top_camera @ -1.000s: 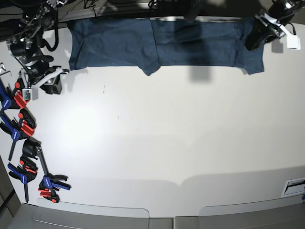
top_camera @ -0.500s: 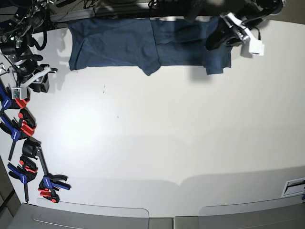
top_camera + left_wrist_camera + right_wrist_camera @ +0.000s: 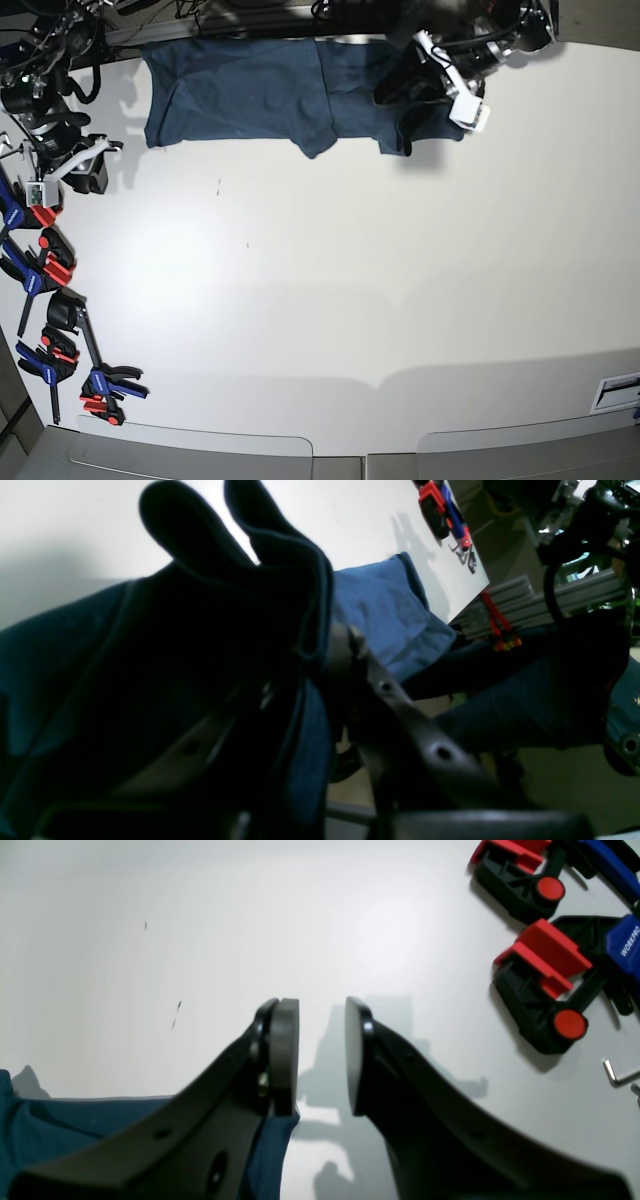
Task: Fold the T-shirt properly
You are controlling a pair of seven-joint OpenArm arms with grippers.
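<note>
In the left wrist view, the left gripper (image 3: 305, 680) is clenched on a bunched edge of the T-shirt (image 3: 150, 670), which drapes over it. In the right wrist view, the right gripper (image 3: 320, 1055) stands released above the white desk (image 3: 200, 940), holding nothing, with clamps (image 3: 545, 975) nearby. In the base view, the T-shirt (image 3: 250, 95) lies along the desk's far edge, its right end folded inward under the left gripper (image 3: 400, 95).

Clamped in the left gripper (image 3: 398, 93): a fold of the T-shirt (image 3: 250, 92), the rest spread along the far table (image 3: 330, 300) edge toward the right gripper (image 3: 320, 1055). Just beside and under the right gripper's near finger: the shirt's end. Beyond the right gripper, lined along the table side: clamps (image 3: 545, 965). Between the two grippers: cloth only.
</note>
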